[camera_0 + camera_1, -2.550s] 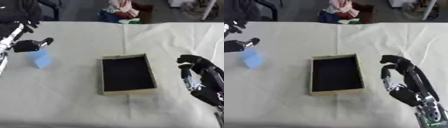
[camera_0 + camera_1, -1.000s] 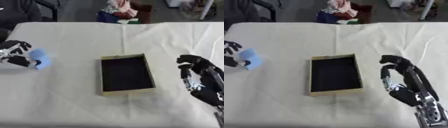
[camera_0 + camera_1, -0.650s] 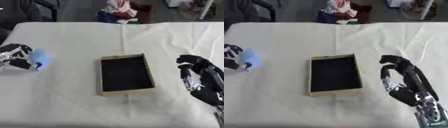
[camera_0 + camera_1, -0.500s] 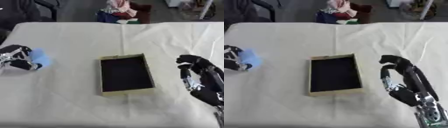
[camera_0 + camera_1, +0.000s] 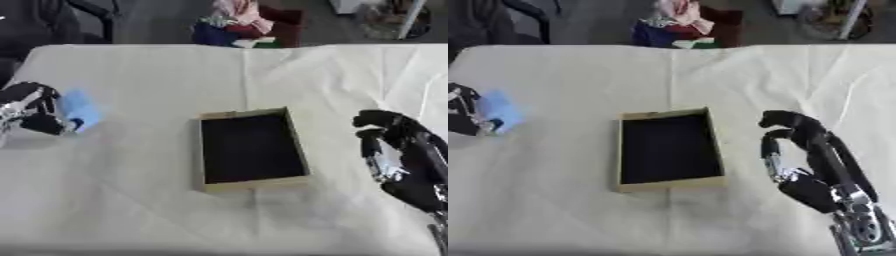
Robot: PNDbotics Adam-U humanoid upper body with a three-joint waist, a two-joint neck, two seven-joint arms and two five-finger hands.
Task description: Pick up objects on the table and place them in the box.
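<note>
A small light blue object (image 5: 80,109) lies at the far left of the white-covered table. My left hand (image 5: 30,107) sits on its left side, fingers curled round it; the part under the fingers is hidden. The open cardboard box (image 5: 204,149), tan-walled with a black inside, stands in the middle of the table with nothing showing in it. At the right side my right hand (image 5: 808,156) rests with fingers up and loosely bent, holding nothing, apart from the box.
The white tablecloth (image 5: 140,200) covers the whole table. Beyond the far edge are a pile of coloured cloth (image 5: 234,22) and a dark chair (image 5: 52,20). Bare cloth lies between the blue object and the box.
My left hand has come down from above the blue object to its left side and curled round it. Over the last half second little has moved. The right hand stays put.
</note>
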